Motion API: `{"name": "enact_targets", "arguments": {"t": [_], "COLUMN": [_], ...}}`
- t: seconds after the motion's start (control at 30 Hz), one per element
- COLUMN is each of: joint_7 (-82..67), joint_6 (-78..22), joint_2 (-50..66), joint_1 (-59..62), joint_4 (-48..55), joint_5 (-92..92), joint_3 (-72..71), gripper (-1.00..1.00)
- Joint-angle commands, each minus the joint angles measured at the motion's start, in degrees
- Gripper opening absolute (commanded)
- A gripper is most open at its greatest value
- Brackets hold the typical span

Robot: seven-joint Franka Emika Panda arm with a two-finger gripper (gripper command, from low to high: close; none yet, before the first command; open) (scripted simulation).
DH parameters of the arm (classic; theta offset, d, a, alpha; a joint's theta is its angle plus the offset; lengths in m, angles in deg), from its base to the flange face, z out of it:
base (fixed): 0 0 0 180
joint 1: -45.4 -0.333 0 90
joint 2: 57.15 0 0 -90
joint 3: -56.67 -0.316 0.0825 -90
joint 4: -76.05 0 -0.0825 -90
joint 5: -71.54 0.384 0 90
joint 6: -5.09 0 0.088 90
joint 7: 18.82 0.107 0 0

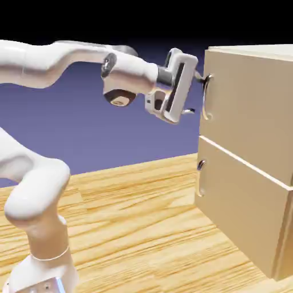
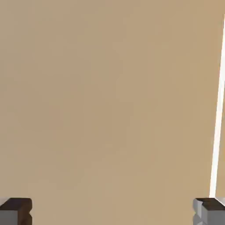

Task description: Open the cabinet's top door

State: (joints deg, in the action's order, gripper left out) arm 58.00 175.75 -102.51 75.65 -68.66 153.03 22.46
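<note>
Exterior view has the cabinet [image 1: 252,154] filling the side toward 3 o'clock, standing on the wooden table [image 1: 143,217], its two front panels stacked. The top door [image 1: 252,109] sits flush with the cabinet front, and its curved silver handle [image 1: 206,97] runs upright near the door's 9 o'clock edge. The lower panel [image 1: 240,206] carries a smaller handle [image 1: 200,178] at its own 9 o'clock edge. The white arm [image 1: 51,63] reaches across from 9 o'clock, and the gripper [image 1: 194,92] points level at the door, its fingers spread wide, one above the other, right beside the handle. Nothing is held; whether a finger touches the bar cannot be told.

Hand view is filled by beige door wood [image 2: 110,110], with a bright strip [image 2: 217,110] at 3 o'clock and both fingertips [image 2: 15,212] far apart at the bottom corners.
</note>
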Motion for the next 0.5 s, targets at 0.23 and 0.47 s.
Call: {"name": "enact_targets", "arguments": {"t": [0.23, 0.47], "joint_7": [8.4, 15.8], "joint_6": [-0.8, -1.5], "joint_2": [-3.1, -5.8], "joint_1": [7.6, 14.2], "joint_4": [4.0, 7.5], "joint_5": [19.9, 37.4], "joint_3": [-8.4, -15.7], "gripper": [0.00, 0.00]}}
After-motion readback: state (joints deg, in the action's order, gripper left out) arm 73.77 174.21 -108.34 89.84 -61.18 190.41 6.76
